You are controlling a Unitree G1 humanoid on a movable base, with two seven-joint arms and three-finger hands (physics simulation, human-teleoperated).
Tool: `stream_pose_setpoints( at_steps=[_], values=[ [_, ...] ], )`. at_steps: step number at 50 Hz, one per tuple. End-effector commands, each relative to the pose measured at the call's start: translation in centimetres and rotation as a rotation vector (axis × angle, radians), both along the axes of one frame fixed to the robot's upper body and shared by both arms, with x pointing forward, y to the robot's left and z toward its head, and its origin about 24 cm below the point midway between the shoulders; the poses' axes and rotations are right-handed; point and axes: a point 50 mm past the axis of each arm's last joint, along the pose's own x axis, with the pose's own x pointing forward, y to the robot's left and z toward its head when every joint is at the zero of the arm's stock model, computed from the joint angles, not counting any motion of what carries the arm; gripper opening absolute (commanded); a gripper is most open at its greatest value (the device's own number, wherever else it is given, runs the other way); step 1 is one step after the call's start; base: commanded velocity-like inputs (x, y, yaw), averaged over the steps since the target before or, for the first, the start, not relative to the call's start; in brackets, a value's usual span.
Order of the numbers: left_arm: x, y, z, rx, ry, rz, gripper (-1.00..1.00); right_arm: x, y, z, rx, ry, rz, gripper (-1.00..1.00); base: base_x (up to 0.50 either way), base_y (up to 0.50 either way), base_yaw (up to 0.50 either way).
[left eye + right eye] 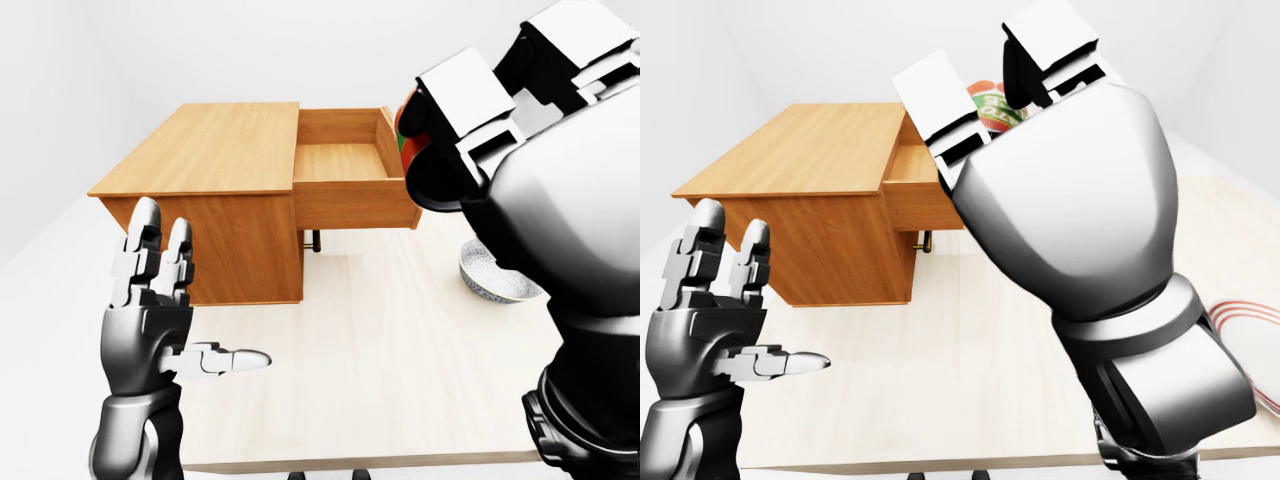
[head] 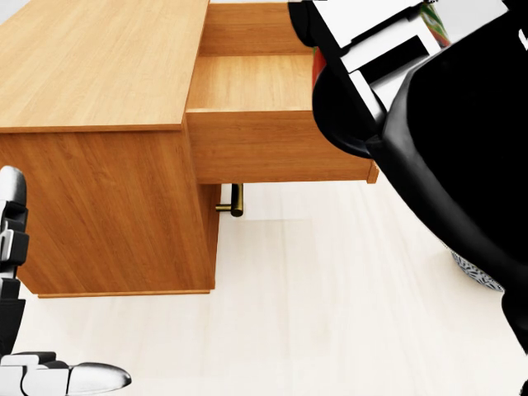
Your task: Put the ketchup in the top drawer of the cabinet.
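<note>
My right hand [image 1: 452, 128] is shut on the ketchup bottle [image 1: 991, 105], a red, green and white container that shows only as slivers between the fingers. It hovers by the right end of the open top drawer [image 2: 256, 82] of the wooden cabinet [image 1: 210, 150]. The hand and forearm cover the drawer's right side in the head view. The drawer's visible floor holds nothing. My left hand [image 1: 200, 300] stands open, fingers upright, at the lower left, well clear of the cabinet.
A patterned bowl [image 1: 488, 282] sits on the pale table right of the cabinet, partly behind my right arm. A red-striped plate [image 1: 1252, 330] lies at the far right. The lower drawer's brass handle [image 2: 235, 200] juts out beneath the open drawer.
</note>
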Motion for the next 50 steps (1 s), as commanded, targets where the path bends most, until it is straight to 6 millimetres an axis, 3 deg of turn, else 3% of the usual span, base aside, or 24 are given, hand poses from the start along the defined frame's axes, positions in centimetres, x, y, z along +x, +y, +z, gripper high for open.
stream_pose_setpoints(
  at_steps=[1, 7, 16, 23, 29, 36, 43, 50],
  values=[
    [-0.1, 0.1, 0.2, -0.001, -0.009, 0.003, 1.0, 1.7, 2.8, 3.2, -0.231, -0.066, 0.018, -1.0, 0.0, 0.0, 0.0],
    [0.0, 0.3, 0.3, -0.005, -0.018, 0.008, 1.0, 5.6, -0.2, 6.5, 0.003, 0.013, -0.095, -1.0, 0.0, 0.0, 0.0],
    [0.0, 0.1, 0.2, -0.003, -0.011, 0.006, 1.0, 10.5, -4.4, 8.2, 0.288, 0.209, -0.107, -1.0, 0.0, 0.0, 0.0],
    [0.1, 0.1, 0.0, -0.002, -0.001, 0.004, 1.0, 13.4, -4.3, 8.6, 0.33, 0.364, -0.012, -1.0, 0.0, 0.0, 0.0],
    [0.1, 0.2, 0.2, -0.005, -0.01, 0.008, 1.0, 14.4, -2.7, 10.1, 0.322, 0.414, 0.052, -1.0, 0.0, 0.0, 0.0],
    [0.3, 0.2, 0.0, -0.005, 0.0, 0.006, 1.0, 15.5, -2.1, 11.1, 0.339, 0.468, 0.076, -1.0, 0.0, 0.0, 0.0],
    [0.3, 0.2, 0.1, -0.004, -0.005, 0.006, 1.0, 17.0, -2.9, 12.4, 0.424, 0.566, 0.117, -1.0, 0.0, 0.0, 0.0],
    [0.3, 0.2, 0.1, -0.005, -0.009, 0.008, 1.0, 18.7, -3.2, 12.0, 0.482, 0.684, 0.153, -1.0, 0.0, 0.0, 0.0]
  ],
)
